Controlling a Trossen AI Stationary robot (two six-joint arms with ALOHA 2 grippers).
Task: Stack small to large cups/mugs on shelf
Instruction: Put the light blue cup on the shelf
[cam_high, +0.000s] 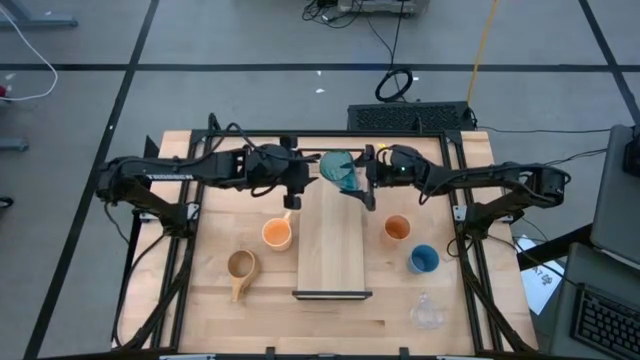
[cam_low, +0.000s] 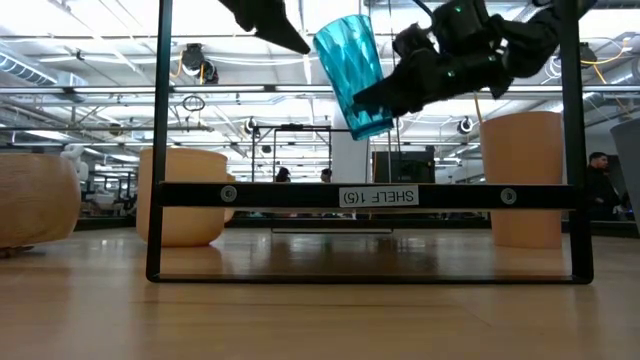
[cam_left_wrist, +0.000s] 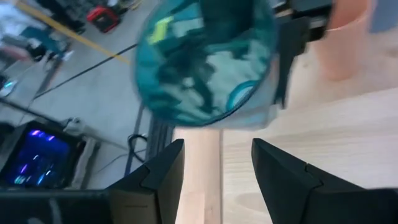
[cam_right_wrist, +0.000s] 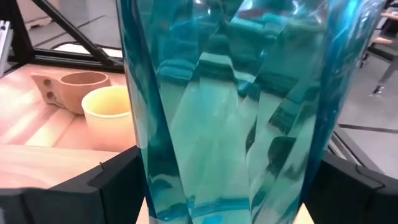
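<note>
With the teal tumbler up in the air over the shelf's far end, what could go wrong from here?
1. The right gripper holds the teal tumbler tilted above the shelf; set down that way, it may topple.
2. The left gripper hangs open close beside the tumbler and could knock it.

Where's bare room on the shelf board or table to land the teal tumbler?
The shelf board is bare from its far end to the near rail. The table is also bare in the near-left corner beside the tan mug. Crowded: the far end, where the right gripper holds the teal tumbler and the left gripper hovers open.
</note>
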